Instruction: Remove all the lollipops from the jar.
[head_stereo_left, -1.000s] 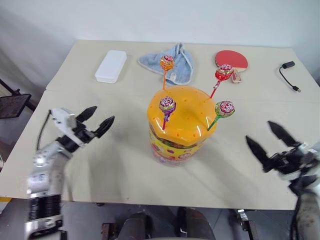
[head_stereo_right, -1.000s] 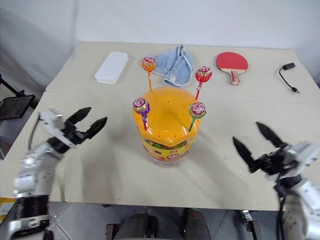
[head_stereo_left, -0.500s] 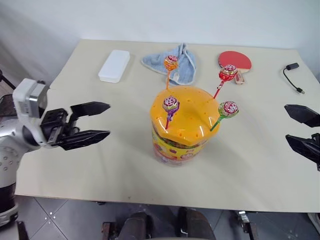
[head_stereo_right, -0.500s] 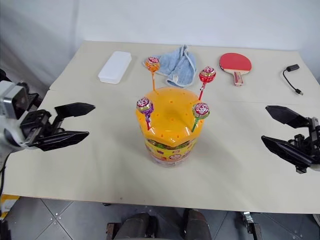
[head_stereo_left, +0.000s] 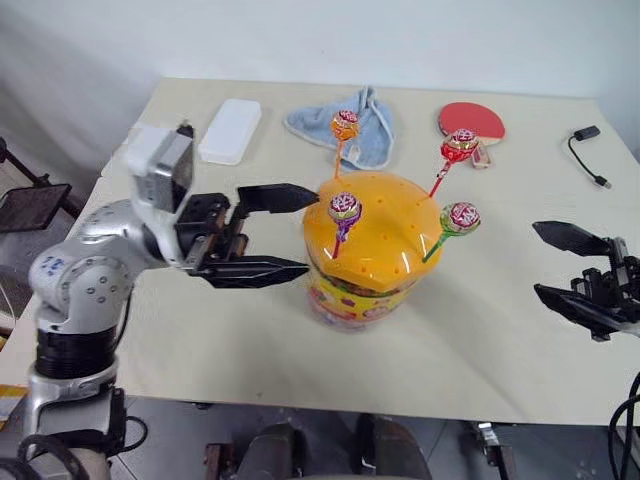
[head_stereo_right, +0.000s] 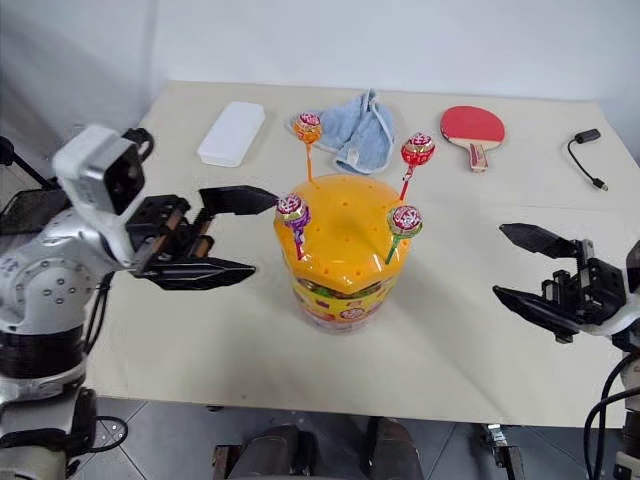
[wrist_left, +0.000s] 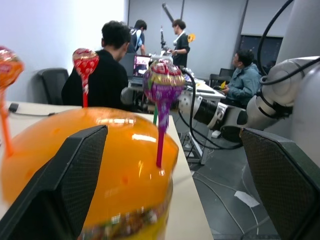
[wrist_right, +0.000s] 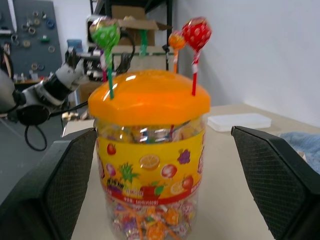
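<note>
In jar (head_stereo_left: 365, 270) lid: 4 lollipops (head_stereo_left: 345, 208)

White box (head_stereo_left: 229, 131), blue cloth (head_stereo_left: 352, 128), paddle (head_stereo_left: 470, 121), maybe cable (head_stereo_left: 581, 146).

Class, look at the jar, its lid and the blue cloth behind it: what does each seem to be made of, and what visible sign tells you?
The jar: seemingly clear plastic, since wrapped candies show through its wall around the printed label. The lid: apparently glossy orange plastic, with bright highlights and small holes holding lollipop sticks. The blue cloth: probably soft terry fabric, matte, crumpled into folds.
</note>
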